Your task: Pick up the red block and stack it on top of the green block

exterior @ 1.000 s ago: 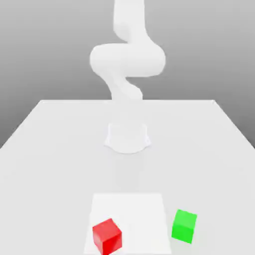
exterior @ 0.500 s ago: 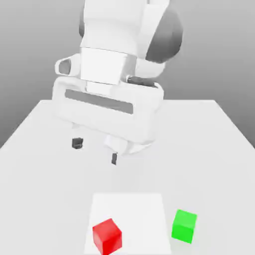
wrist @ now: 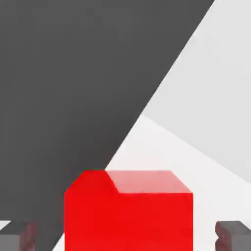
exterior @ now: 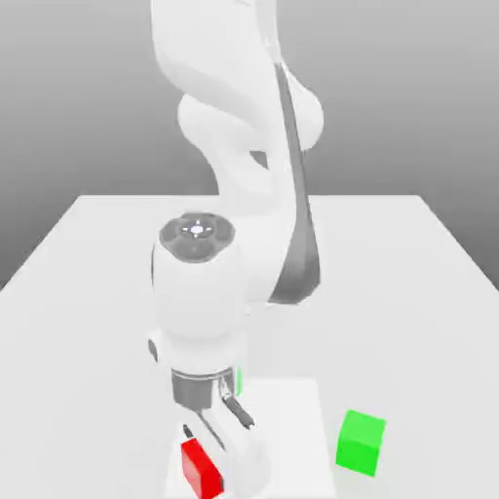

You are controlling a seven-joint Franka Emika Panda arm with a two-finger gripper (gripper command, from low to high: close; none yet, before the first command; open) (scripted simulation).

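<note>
Down low at the front of the desk, red block sitting between the two grey fingertips, one on each side with a gap, not touching. Hand open around it. On a paler square patch of the desk, partly hidden by the white arm in the exterior view. Green block off to the exterior view's right, well apart, standing alone.

Red block: plain matt faces, smooth. Green block: same matt, smooth finish. Arm: smooth white shell, faint sheen. Fingertips: dull grey pads. Table: flat matt white.
</note>
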